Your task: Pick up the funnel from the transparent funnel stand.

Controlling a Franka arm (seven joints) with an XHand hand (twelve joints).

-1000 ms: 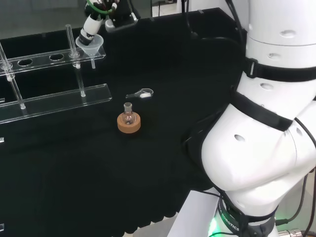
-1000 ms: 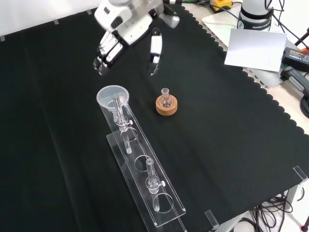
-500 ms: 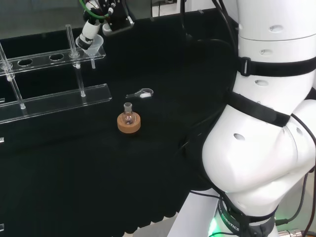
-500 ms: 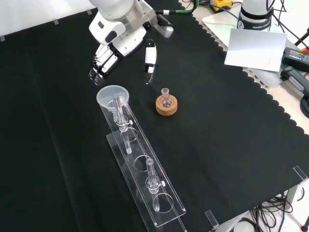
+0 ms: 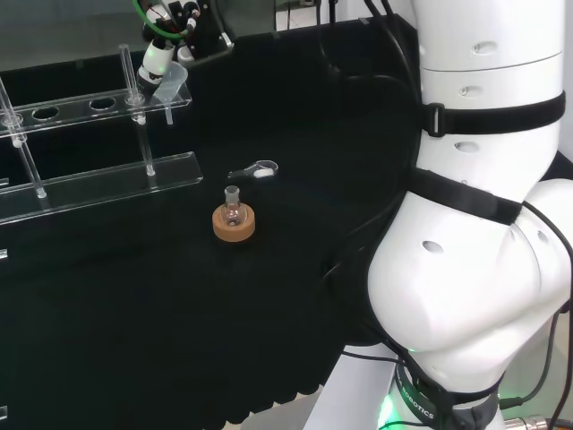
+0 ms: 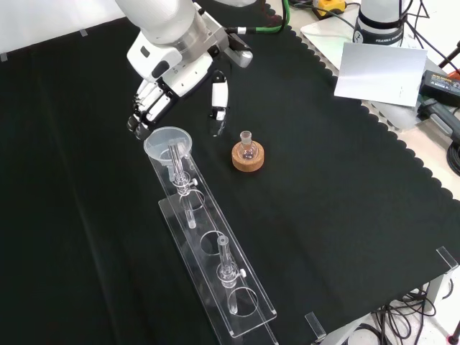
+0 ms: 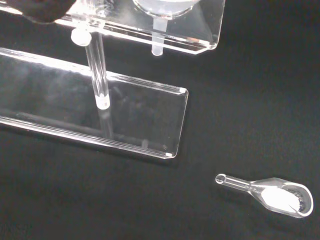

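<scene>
- Now the hand (image 6: 172, 68) stands lower and closer to the funnel (image 6: 167, 144) than it did a second ago; in the front view it has dropped from well above the rack's end to just over the funnel's rim.
- Its fingers (image 6: 144, 115) are spread wide and hold nothing: one group hangs at the far-left edge of the funnel's mouth in the front view, while the thumb (image 6: 218, 100) points down on the other side, apart from the rim.
- Still seated in the end hole of the transparent funnel stand (image 6: 215, 269), the funnel has not shifted; its stem hangs through the upper plate, as the wrist view shows at the stand's corner (image 7: 200, 40).
- From the head view, the fingers (image 5: 157, 61) sit right at the funnel (image 5: 170, 82), overlapping its rim; whether they touch it I cannot tell.
- Nothing else has moved: the small round flask on its cork ring (image 6: 248, 154) stands on the desk (image 6: 345, 187) just beside the stand's end, and a little glass scoop with white powder (image 7: 280, 196) lies flat on the cloth nearby.
- My reading is that the approach is nearly done and the grasp itself has not begun. The descent has put the funnel between fingers and thumb, so closing round the cone and lifting straight up would be the sensible next move.
- The thumb hangs well above the flask's height, so a sideways drift would not nudge it.
</scene>
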